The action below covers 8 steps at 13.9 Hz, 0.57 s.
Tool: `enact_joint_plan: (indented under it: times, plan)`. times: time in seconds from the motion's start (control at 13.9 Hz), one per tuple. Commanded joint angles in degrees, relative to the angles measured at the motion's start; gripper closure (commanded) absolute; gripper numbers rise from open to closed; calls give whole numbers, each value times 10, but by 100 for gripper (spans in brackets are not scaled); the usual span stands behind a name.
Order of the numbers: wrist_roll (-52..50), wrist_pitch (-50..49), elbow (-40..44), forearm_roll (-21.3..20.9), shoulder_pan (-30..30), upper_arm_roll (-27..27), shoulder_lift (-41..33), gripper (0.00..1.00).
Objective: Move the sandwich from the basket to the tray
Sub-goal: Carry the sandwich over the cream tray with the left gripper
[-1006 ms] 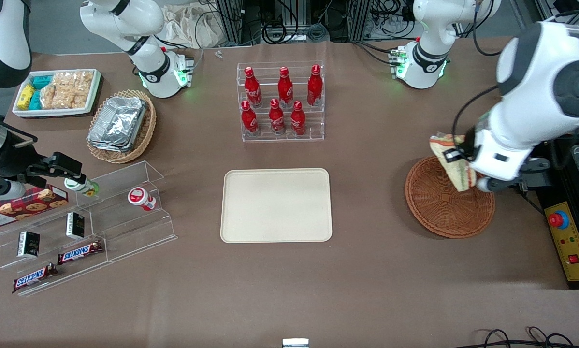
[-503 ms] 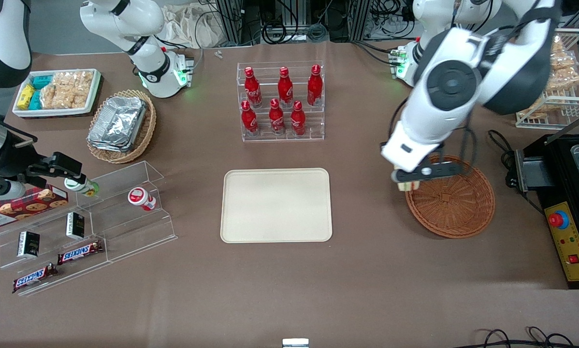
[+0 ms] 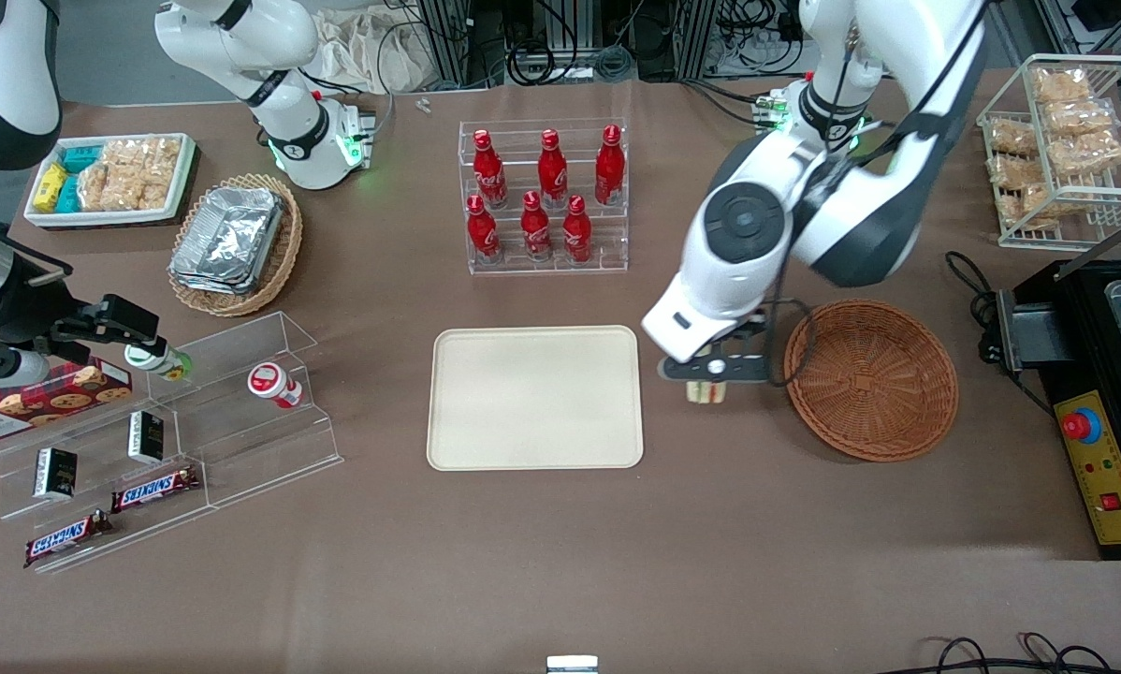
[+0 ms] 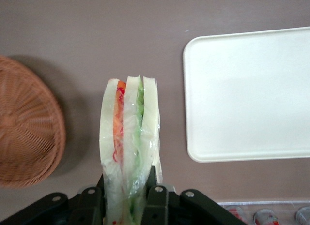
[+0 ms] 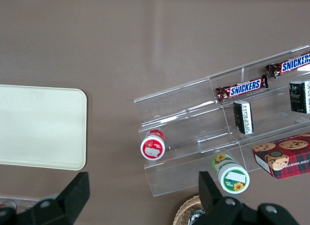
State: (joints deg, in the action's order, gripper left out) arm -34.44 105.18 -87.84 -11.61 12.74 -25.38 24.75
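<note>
We count one sandwich [image 4: 128, 138], one empty basket [image 3: 870, 379], one tray [image 3: 534, 397] and six red bottles [image 3: 542, 201] on the brown worktop [image 3: 560, 562]. The left arm reaches down from above — its pincer [image 3: 707, 384] pinching the sandwich upright in the air between basket and tray, over bare worktop.

The matt brown worktop [image 3: 560, 562] looks cloth-like. The round reddish-brown woven wicker basket [image 3: 871, 379] is rough; the cream rectangular plastic tray [image 3: 534, 397] smooth and matt. Glossy clear film wraps the white-bread sandwich [image 4: 130, 138], held above the worktop between tray and basket, clamped in the black plastic tool [image 4: 127, 204].
</note>
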Motion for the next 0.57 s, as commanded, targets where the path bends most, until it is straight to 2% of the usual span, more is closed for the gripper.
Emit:
enact_joint_plan:
  times: [0.0, 0.22, 0.5]
  plan:
    - [-11, 22, 29, -14, 21, 2, 43, 68]
    - [-69, 48, 29, -34, 59, 5, 75, 73]
    - [-107, 105, 37, -41, 61, 4, 122, 73]
